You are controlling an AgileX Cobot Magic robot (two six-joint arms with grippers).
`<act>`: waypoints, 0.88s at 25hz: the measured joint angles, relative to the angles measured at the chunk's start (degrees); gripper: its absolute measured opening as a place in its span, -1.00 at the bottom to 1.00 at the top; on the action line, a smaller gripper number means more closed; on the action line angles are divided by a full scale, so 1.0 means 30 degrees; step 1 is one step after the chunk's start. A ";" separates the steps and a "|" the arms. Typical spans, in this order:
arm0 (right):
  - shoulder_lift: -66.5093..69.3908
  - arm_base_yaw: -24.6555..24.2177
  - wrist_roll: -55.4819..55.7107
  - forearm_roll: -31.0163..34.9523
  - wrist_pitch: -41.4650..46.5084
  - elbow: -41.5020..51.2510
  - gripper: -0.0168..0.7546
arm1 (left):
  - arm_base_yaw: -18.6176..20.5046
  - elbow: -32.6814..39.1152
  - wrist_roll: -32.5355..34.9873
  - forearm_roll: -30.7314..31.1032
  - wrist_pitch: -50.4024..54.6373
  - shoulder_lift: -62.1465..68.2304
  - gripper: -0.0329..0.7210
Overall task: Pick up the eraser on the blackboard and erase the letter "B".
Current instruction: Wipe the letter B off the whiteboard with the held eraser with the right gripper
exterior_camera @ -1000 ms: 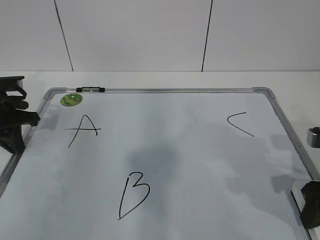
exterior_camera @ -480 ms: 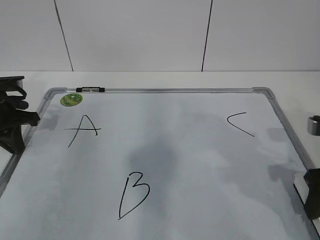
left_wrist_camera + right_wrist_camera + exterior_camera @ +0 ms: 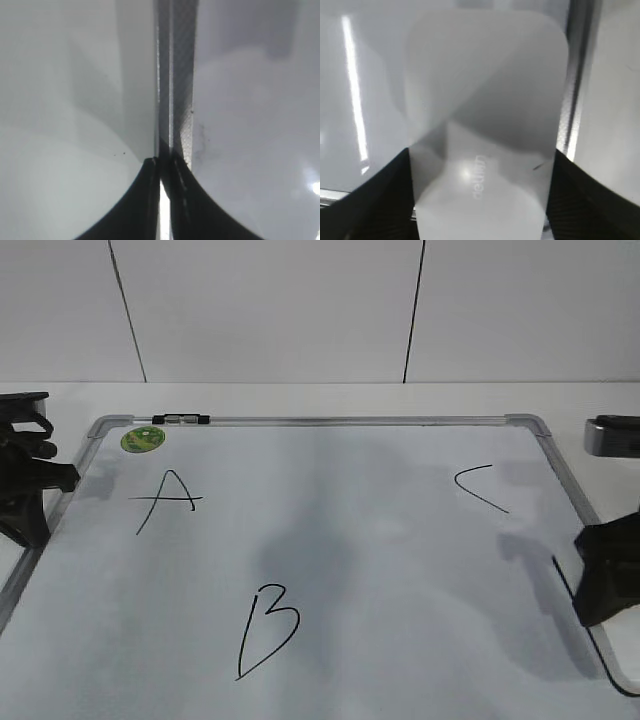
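**Surface and Board Layout**

The surface (image 3: 300, 398) is plain white and meets a white panelled wall at the rear. The blackboard (image 3: 330, 422), a white board in a silver-grey frame with rounded corners, lies flat directly on it. Bare surface shows as a strip behind the board's far edge and beside both its left and right frame rails.

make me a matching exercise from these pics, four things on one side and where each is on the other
Things:
1. letter "A"
2. letter "B"
3. letter "C"
4. eraser

Places:
a. between the right hand's fingers
b. blackboard's far left, below the green sticker
c. blackboard's near middle
d. blackboard's far right

Pairs: 1-b, 2-c, 3-d, 4-a
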 joint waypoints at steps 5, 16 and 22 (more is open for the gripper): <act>0.0685 0.3389 0.1701 0.0000 -0.0507 -0.1086 0.45 | 0.0000 0.0000 0.0000 0.0000 0.0000 0.0000 -0.86; 0.7269 0.8057 0.2782 0.0035 -0.1024 -0.6587 0.45 | 0.0000 0.0000 0.0000 0.0000 0.0000 0.0000 -0.86; 0.9983 0.8112 0.2855 0.0005 -0.0644 -0.9008 0.45 | 0.0000 0.0000 0.0000 0.0033 0.0000 0.0000 -0.86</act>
